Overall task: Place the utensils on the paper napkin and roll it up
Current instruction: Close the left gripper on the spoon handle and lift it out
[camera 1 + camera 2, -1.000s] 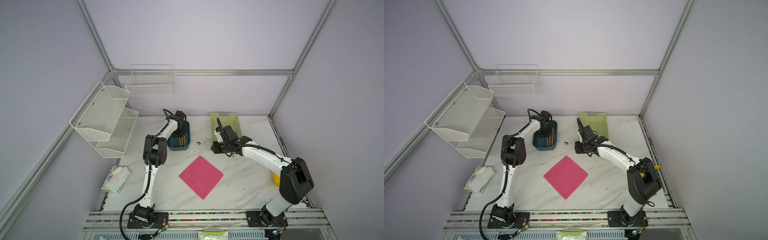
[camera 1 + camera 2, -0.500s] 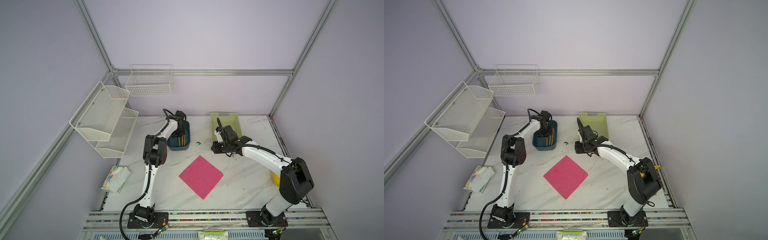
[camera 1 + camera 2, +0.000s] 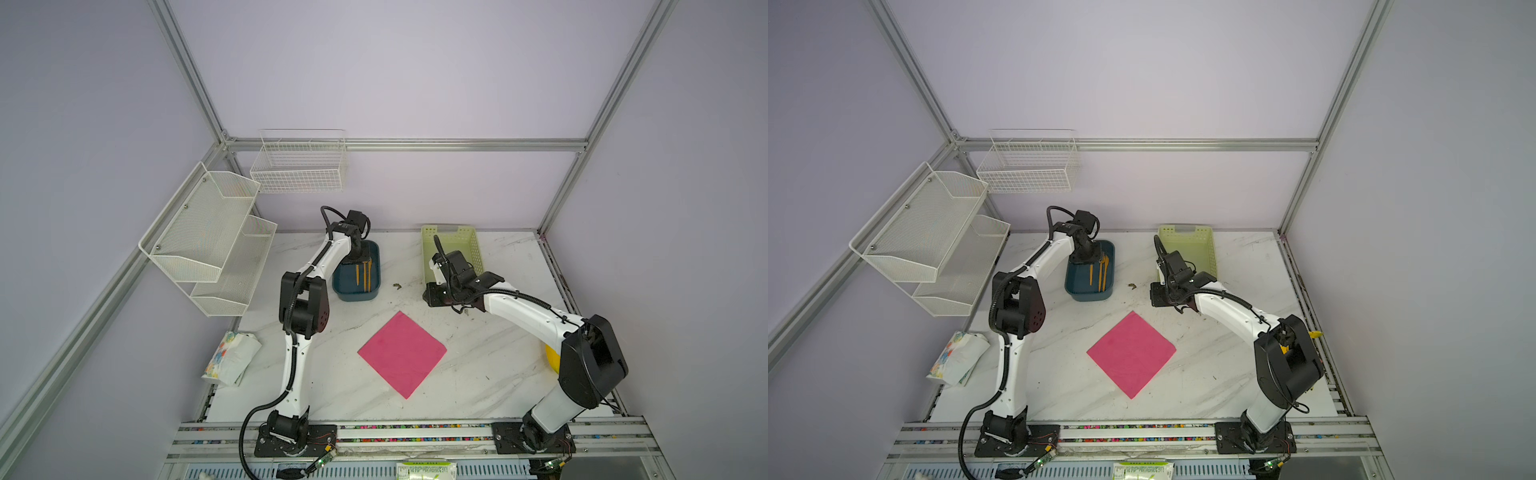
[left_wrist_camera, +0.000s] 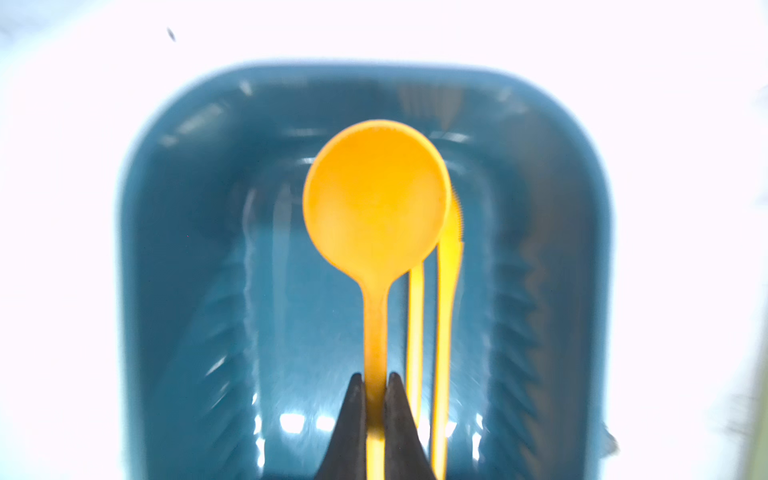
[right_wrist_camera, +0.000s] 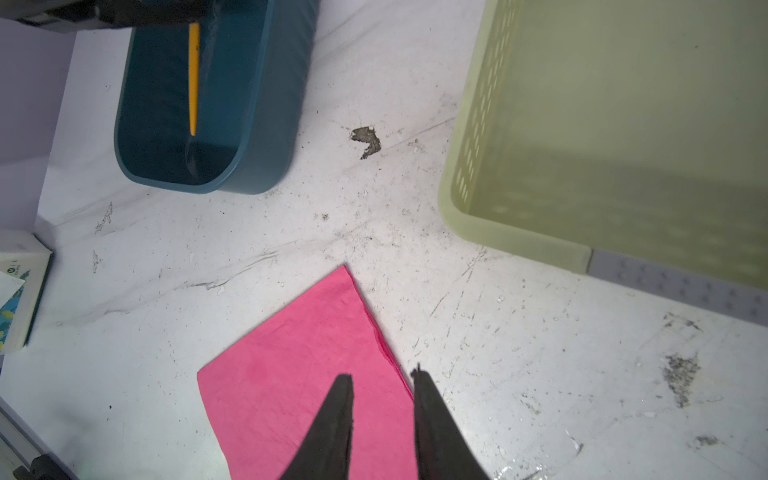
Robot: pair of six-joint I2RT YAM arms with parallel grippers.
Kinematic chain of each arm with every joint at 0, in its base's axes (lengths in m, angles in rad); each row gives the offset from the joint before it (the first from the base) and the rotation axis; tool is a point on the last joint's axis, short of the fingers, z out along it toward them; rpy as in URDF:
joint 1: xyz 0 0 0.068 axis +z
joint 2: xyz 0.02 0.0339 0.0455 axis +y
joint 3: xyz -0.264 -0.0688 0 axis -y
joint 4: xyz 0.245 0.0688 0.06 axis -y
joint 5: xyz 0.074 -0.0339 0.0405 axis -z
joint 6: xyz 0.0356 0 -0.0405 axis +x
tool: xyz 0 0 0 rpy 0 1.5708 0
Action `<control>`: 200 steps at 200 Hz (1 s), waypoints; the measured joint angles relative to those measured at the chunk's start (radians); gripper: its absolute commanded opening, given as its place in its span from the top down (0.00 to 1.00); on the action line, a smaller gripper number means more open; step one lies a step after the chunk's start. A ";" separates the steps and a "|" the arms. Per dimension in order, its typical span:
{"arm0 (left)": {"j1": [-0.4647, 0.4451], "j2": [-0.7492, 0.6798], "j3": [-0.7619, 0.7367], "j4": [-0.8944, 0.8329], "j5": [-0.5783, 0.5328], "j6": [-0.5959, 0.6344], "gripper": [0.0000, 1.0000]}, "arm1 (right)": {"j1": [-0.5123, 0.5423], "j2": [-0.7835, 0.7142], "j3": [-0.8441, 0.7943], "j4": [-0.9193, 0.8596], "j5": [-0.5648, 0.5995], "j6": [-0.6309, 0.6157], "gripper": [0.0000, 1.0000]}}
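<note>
Three orange utensils [image 3: 365, 274] lie lengthwise in a dark blue tub [image 3: 356, 291] at the back of the table. In the left wrist view my left gripper [image 4: 374, 376] is shut on the handle of the round-bowled spoon [image 4: 376, 199]. Two slim pieces [image 4: 449, 291] lie beside the spoon, partly under it. The pink paper napkin [image 3: 402, 354] lies flat and unrolled mid-table, with nothing on it. My right gripper [image 5: 382, 374] hovers open and empty over the napkin's [image 5: 299, 374] far corner, in front of the green basket.
A pale green perforated basket [image 3: 453, 249] stands at the back right. A white floral packet [image 3: 230, 359] lies at the table's left edge. Wire shelves [image 3: 208, 241] hang on the left wall. Something yellow [image 3: 550, 359] shows behind the right arm.
The left jaws have drawn in the last bit onto the spoon's handle. Only the left arm has visibly shifted in the top views.
</note>
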 measured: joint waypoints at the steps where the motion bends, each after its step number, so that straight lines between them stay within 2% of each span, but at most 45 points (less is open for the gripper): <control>1: 0.000 -0.002 0.000 0.000 0.000 0.000 0.95 | 0.000 0.000 0.000 0.000 0.000 0.000 0.71; 46: 0.000 -0.126 -0.043 -0.001 0.018 -0.001 0.95 | 0.000 0.000 0.047 0.002 0.005 -0.012 0.71; 105: -0.018 -0.319 -0.251 -0.013 0.033 -0.019 0.95 | -0.034 0.001 0.068 0.002 0.011 -0.046 0.71; 200: -0.220 -0.650 -0.631 -0.016 0.035 -0.188 0.95 | -0.092 0.001 0.068 0.002 -0.005 -0.114 0.71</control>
